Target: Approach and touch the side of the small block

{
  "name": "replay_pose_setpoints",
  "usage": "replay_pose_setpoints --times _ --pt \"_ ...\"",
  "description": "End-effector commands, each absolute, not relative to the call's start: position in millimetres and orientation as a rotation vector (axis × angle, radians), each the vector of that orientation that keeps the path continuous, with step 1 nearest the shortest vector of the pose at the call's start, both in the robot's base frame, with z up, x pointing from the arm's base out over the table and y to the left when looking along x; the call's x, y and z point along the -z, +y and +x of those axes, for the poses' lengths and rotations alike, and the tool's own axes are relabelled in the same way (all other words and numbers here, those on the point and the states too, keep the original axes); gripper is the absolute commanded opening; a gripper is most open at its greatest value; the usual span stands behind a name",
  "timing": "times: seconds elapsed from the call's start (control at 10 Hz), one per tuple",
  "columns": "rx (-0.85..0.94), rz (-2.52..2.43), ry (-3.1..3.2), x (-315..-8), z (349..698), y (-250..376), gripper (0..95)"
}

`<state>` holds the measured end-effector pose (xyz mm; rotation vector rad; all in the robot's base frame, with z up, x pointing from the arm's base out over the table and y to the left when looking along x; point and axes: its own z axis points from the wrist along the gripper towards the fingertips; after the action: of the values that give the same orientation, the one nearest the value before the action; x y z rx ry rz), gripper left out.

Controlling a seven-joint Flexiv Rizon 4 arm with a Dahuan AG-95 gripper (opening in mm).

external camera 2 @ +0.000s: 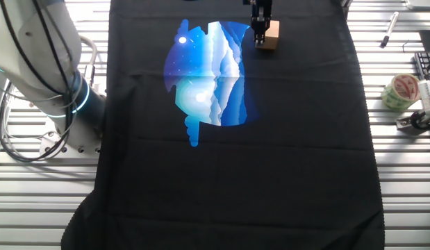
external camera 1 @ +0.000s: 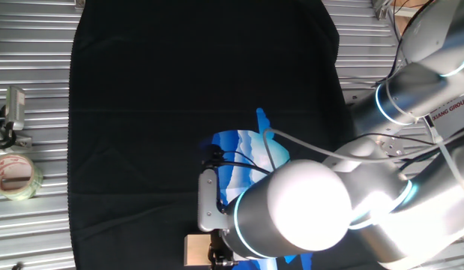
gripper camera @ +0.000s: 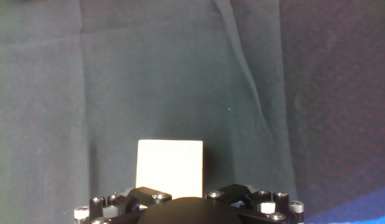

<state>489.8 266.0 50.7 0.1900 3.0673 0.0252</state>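
Observation:
The small block (external camera 2: 271,36) is a pale tan wooden cube on the black cloth at the far edge in the other fixed view. My gripper (external camera 2: 259,40) stands upright right beside its left face, touching or nearly touching it, with the fingers together and holding nothing. In one fixed view the block (external camera 1: 195,250) sits at the bottom edge, and the gripper (external camera 1: 216,257) next to it is mostly hidden under my arm. In the hand view the block (gripper camera: 170,168) fills the lower centre, just above the hand's dark body; the fingertips do not show there.
A black cloth (external camera 2: 305,153) with a blue mountain print (external camera 2: 211,69) covers the slatted metal table. A roll of clear tape (external camera 2: 400,90) and a metal clip (external camera 2: 417,117) lie off the cloth to the right, with a pen (external camera 2: 388,29) farther back. The robot base (external camera 2: 58,90) stands at the left.

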Motion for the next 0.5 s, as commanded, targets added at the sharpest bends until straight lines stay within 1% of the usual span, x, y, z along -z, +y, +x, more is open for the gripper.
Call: replay_pose_setpoints --times 0.1,0.5 --pt "-0.022 0.187 3.063 -50.0 490.0 266.2 95.0" --pt "-0.022 0.178 3.059 -50.0 490.3 265.5 95.0"
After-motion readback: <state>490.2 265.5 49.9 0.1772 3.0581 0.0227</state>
